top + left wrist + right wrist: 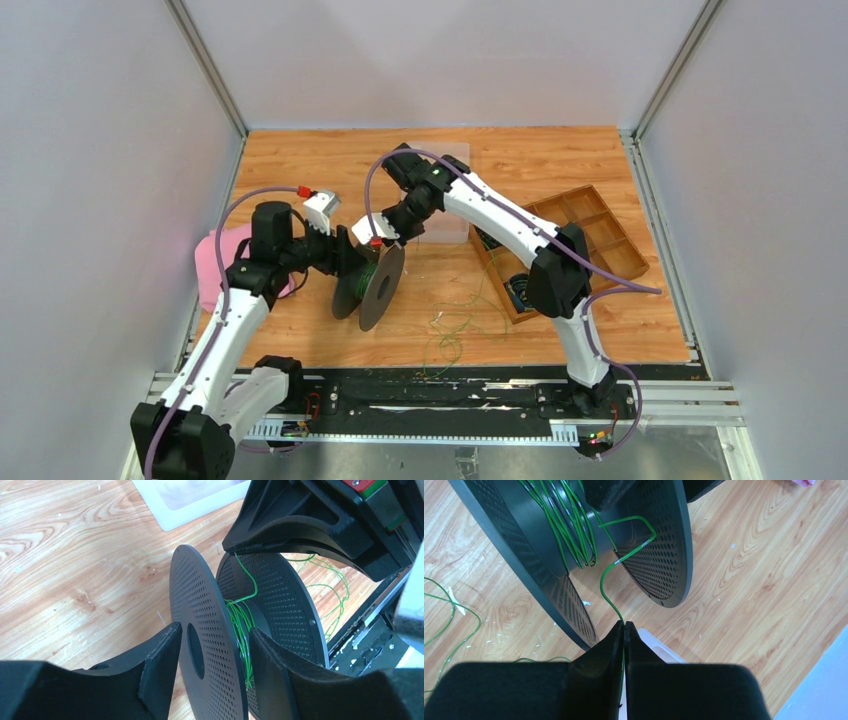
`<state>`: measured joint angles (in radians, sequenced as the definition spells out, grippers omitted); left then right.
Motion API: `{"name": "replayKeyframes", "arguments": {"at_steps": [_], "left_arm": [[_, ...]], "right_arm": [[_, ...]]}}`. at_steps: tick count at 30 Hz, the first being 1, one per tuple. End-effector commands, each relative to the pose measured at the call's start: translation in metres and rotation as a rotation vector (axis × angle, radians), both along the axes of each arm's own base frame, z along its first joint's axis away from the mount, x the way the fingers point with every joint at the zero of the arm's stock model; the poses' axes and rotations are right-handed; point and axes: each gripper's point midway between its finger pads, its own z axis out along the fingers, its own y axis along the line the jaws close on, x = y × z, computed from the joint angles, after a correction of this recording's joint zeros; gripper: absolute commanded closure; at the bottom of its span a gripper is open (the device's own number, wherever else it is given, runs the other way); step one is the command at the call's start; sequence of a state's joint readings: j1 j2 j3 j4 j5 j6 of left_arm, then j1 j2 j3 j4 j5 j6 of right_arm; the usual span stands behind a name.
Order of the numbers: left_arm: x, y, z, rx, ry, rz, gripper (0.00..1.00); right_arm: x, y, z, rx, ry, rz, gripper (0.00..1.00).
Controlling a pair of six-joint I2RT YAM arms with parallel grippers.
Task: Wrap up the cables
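- Closing around one disc of the black perforated plastic spool point(200, 605), your left gripper point(212, 647) had one finger point(155, 665) against the disc's outer face and the other between the two discs, while the spool stood on edge on the table.
- Your right gripper point(624, 630) was pinched fully together on the thin green cable point(610, 582), which emerged right at its fingertips.
- From those fingertips the cable rose, bent over in a small loop and ran into the coils wound on the spool's hub, just ahead of the right gripper.
- More of the same cable lay loose on the light wooden table point(560, 150), off to one side of the right gripper.
- In the overhead view your two grippers sat close together, with the right one at the spool's upper rim.
- A brown wooden tray with compartments point(600, 232) sat to the right of the right gripper, beside that arm.
- A pink cloth point(212, 265) lay to the left of the left gripper, partly under that arm.
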<state>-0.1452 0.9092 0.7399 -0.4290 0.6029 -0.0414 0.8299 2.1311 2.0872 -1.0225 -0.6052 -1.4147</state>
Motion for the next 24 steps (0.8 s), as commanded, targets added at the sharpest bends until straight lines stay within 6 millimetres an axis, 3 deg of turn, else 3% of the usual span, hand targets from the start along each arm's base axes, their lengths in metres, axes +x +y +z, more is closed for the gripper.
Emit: {"name": "replayKeyframes", "arguments": {"at_steps": [1,24], "left_arm": [[0.006,0.002,-0.004,0.005,-0.014,0.018,0.44],[0.013,0.006,-0.002,0.179,-0.108,0.043,0.5]], "right_arm": [[-0.019,0.003,-0.016,-0.027,0.065,0.04,0.99],[-0.018,0.006,-0.026,-0.037,0.092,0.012,0.99]]}}
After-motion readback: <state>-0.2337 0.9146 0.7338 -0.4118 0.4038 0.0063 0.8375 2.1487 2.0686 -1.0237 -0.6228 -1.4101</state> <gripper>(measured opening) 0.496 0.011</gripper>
